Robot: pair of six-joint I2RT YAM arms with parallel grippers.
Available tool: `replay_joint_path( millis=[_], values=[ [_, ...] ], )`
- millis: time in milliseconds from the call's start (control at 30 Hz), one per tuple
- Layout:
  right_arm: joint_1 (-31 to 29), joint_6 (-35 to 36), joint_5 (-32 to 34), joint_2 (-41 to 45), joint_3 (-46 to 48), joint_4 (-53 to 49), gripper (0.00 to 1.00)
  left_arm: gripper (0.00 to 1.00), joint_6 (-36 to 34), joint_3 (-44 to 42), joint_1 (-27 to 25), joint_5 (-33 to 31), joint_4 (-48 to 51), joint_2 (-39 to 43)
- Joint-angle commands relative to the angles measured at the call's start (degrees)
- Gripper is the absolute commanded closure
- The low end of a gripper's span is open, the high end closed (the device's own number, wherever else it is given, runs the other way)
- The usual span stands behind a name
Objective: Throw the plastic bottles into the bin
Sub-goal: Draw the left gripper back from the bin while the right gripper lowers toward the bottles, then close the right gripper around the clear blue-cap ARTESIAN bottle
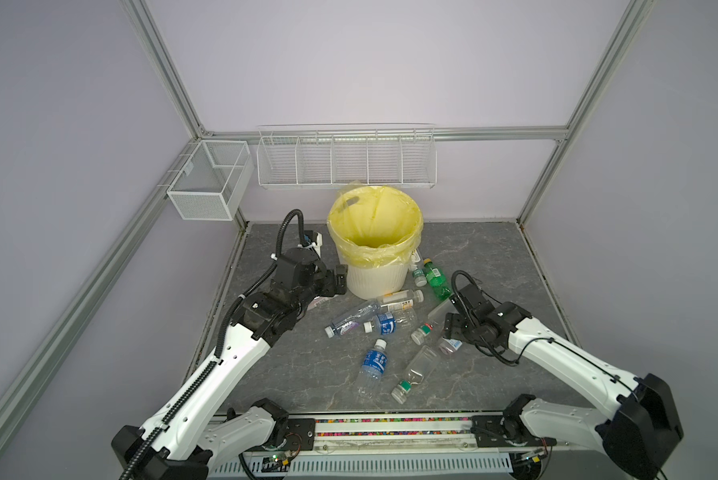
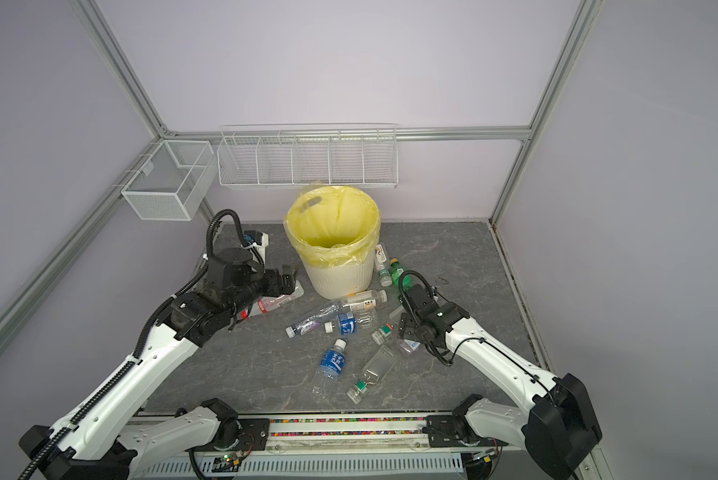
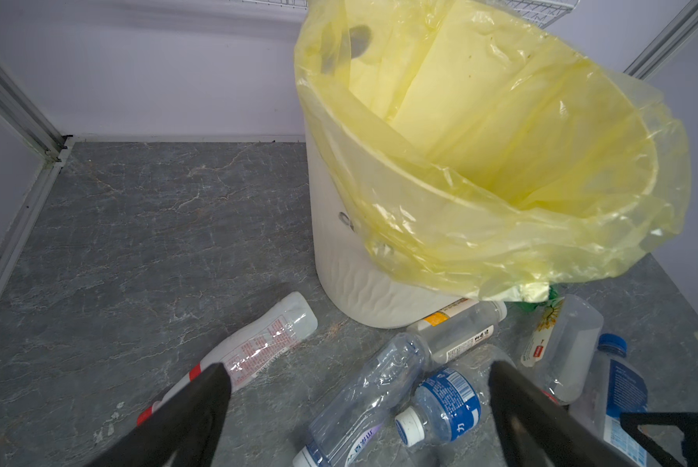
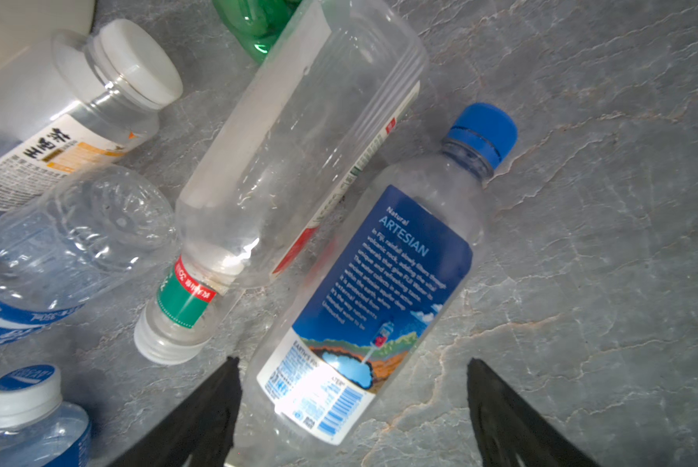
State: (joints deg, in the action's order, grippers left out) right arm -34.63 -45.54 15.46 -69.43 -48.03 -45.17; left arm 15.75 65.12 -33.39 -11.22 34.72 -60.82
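- Upright bin (image 1: pixel 376 282) on the grey tabletop (image 1: pixel 515 270), yellow bag (image 1: pixel 390 216) folded over its rim.
- All plastic bottles (image 1: pixel 386 323) on their sides outside the bin, scattered in front of it and to its right.
- White-capped bottle (image 1: pixel 401 297) just beside the bin's front base; a green bottle and a clear one just right of that base.
- Left gripper (image 3: pixel 359 374) just left of the bin, jaws wide, nothing held; red-labelled bottle (image 3: pixel 258 347) lying below it, near the bin's base.
- Right gripper (image 4: pixel 353 360) front-right of the bin, low over the pile, jaws wide, not clamped; base of blue-capped bottle (image 4: pixel 379 283) lying between the fingers (image 4: pixel 202 412).
- Blue-labelled bottle (image 1: pixel 374 361) and square clear bottle (image 1: pixel 417 370) farthest in front of the bin.
- Wire rack (image 1: pixel 345 162) on the wall behind the bin.
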Motion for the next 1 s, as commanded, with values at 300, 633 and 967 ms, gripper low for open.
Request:
replay_joint_path(
  millis=[300, 633, 967],
  values=[
    [0.4, -5.4, -1.4, -5.3, 0.1, 4.2, 0.11, 0.01, -0.9, -5.4, 0.2, -3.9, 0.5, 5.2],
    [0.9, -5.5, -1.9, -8.0, 2.0, 6.2, 0.11, 0.01, -0.4, -5.9, 0.2, -3.5, 0.7, 4.0],
    [2.1, -5.5, -2.3, -10.0, 4.5, 8.9, 0.11, 0.01, -0.1, -6.1, 0.2, -3.2, 0.4, 3.4]
  ],
)
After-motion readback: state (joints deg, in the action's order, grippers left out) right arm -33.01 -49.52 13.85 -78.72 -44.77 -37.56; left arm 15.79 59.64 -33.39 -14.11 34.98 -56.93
